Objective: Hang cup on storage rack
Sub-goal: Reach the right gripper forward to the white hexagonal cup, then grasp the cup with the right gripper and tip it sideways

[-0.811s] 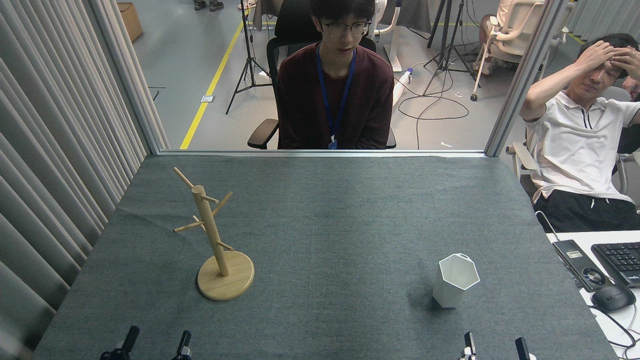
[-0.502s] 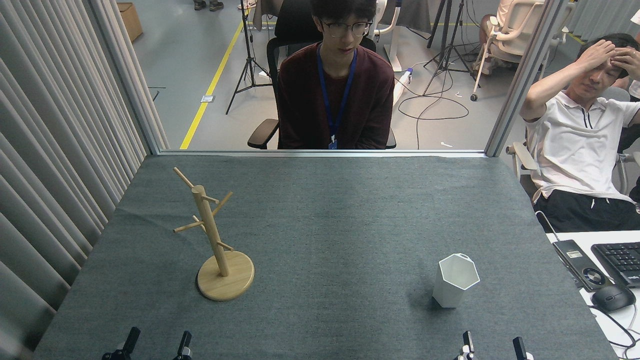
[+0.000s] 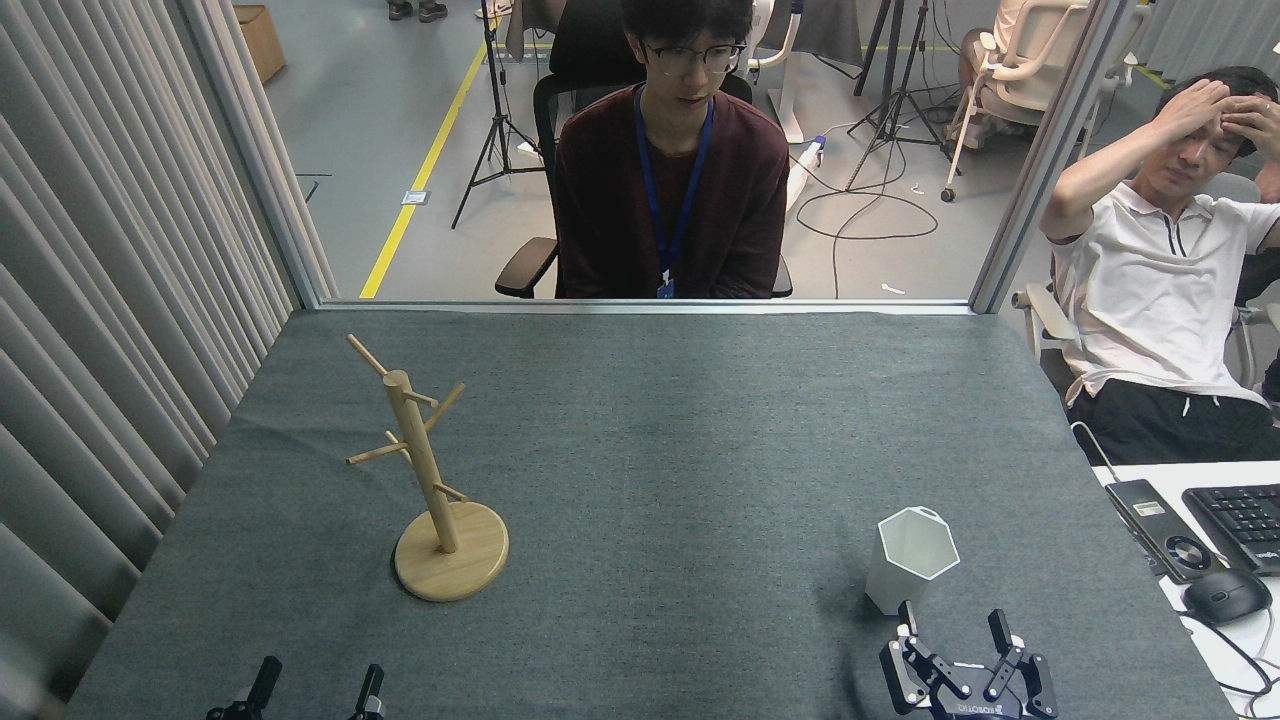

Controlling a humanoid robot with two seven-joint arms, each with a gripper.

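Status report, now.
Right gripper open, near the cup, not touching. Left gripper open, higher. Cup upright, rack bare. Path clear.

The right gripper (image 3: 952,625) rises from the bottom edge at the right, its black body and linkages in view. Its two fingers (image 3: 998,630) point level and away from the robot, spread apart with a clear gap between them and nothing held. The left gripper (image 3: 317,682) sits higher above the table, at the bottom edge on the left, where only two dark fingertips (image 3: 265,680) show, set apart from each other and empty. Neither arm's upper parts are in view.
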